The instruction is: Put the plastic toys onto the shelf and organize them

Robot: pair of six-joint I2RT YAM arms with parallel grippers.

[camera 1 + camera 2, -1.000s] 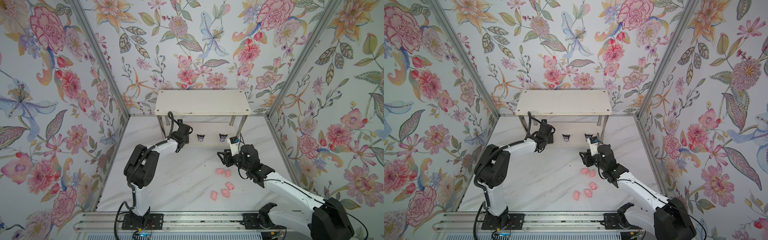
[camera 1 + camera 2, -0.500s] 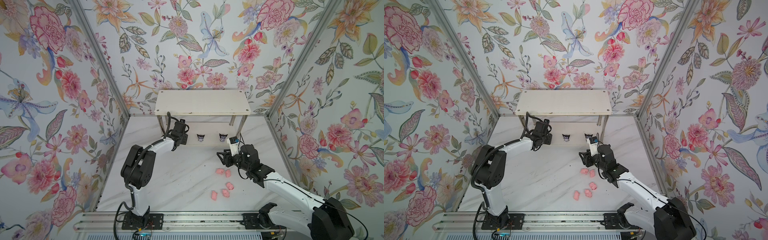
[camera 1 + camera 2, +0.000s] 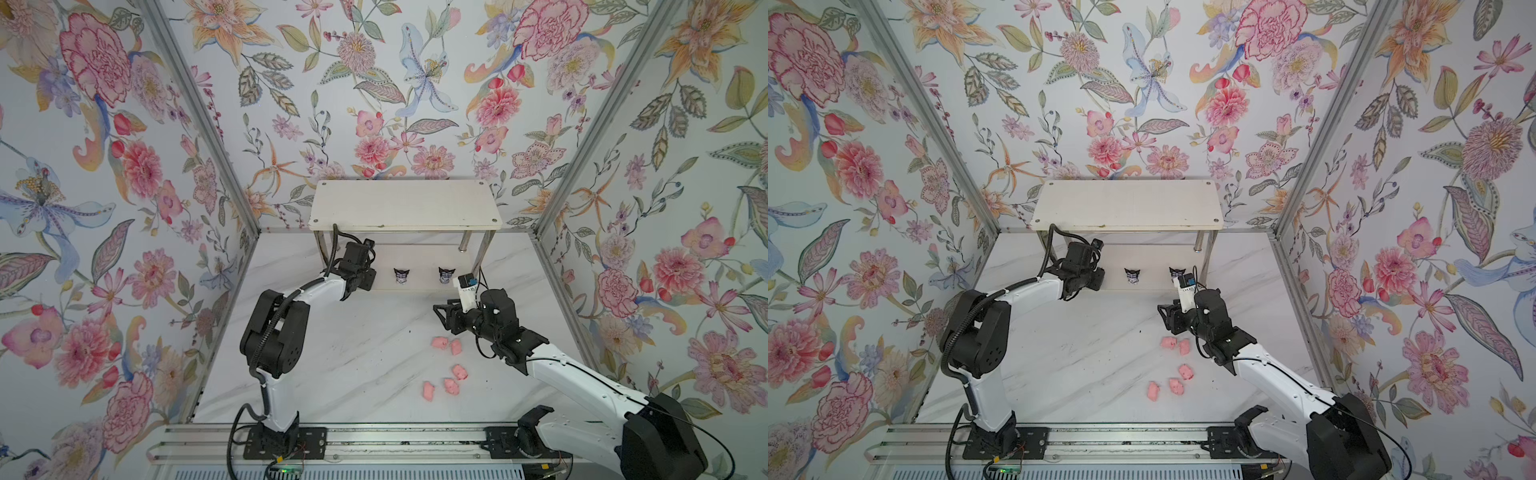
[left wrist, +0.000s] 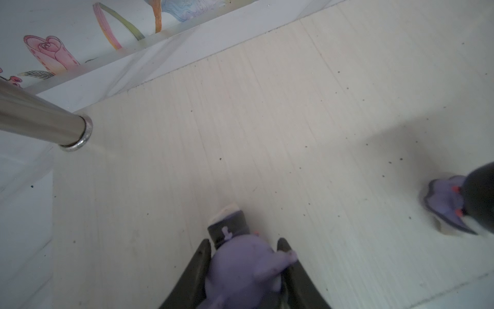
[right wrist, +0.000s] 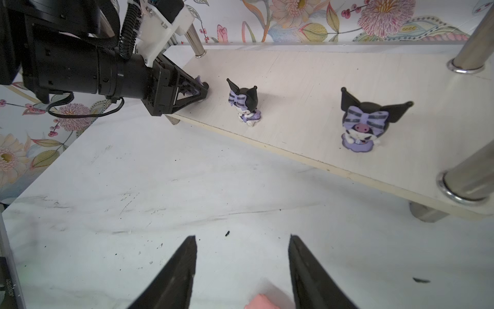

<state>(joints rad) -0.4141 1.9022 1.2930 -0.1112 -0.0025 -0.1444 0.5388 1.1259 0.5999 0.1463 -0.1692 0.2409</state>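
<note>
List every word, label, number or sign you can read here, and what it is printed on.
Pale print on the black strip at the edge of the right wrist view: too small to read.
None legible elsewhere: the shelf, figurines and pink pigs carry no lettering.

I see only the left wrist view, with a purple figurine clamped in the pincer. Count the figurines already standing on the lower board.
Observer: Two figurines stand upright on the lower board: one next to your left pincer, the other further along.
Operator: Now locate the pigs.
Observer: All five pink pigs lie on the marble table in front of the shelf, none on it. The nearest pair lies beside the open, empty right pincer.
</note>
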